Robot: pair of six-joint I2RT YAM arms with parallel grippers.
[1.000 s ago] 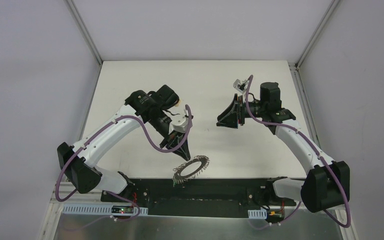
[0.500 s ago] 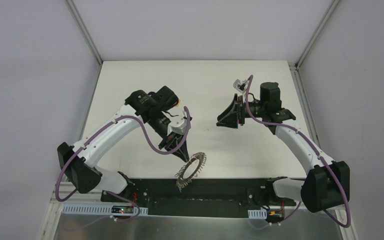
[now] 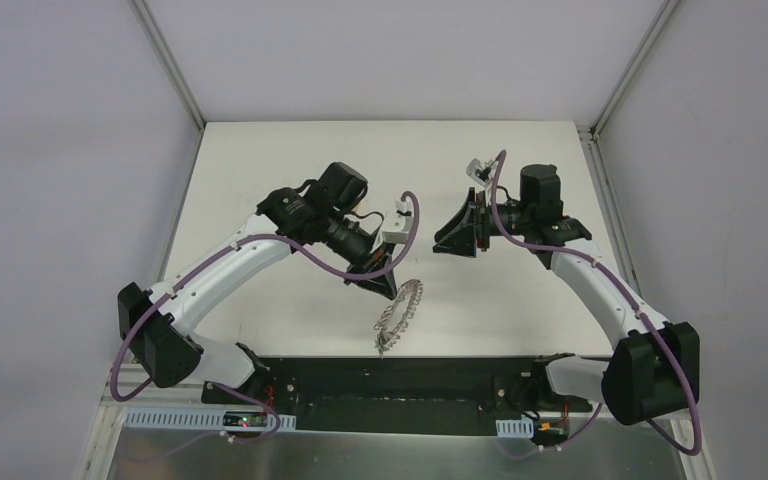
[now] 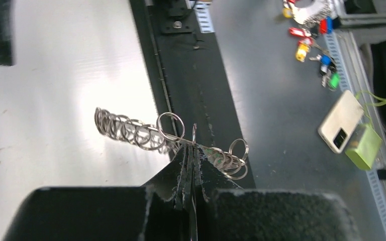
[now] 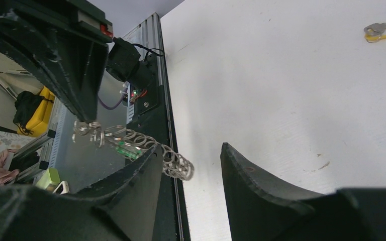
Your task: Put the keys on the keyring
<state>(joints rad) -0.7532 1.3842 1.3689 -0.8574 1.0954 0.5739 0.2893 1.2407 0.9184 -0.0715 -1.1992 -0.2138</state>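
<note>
The left arm reaches out over the white surface (image 3: 290,160), with its gripper (image 3: 391,289) pointing down and to the right, toward the middle. This left gripper is clenched on the keyring (image 3: 398,311), its two black fingers pressed together on the ring's rim. The keyring hangs from that pinch clear of the surface and is tilted so that it shows almost edge-on from above. Its lower end is over the near edge of the surface, by the black strip (image 3: 440,375) that runs between the arm bases. In the left wrist view the fringe of silver wire loops fans out to either side of the closed fingertips (image 4: 185,165).

Off the surface on the near side, that view also shows a cluster of coloured keys (image 4: 311,30), a phone (image 4: 339,128) and a small green box (image 4: 364,148) lying on a grey floor.

To the right of the keyring and farther back, the right gripper (image 5: 191,148) is released and its jaws stand apart with nothing between them. It points left toward the keyring and is near it but not touching. Its wrist view shows a bright green piece (image 5: 122,146) among the wire loops, though whether this is a key's head cannot be told. The yellow-headed key (image 5: 384,31) lies flat on the surface, well apart from the keyring and both grippers.
</note>
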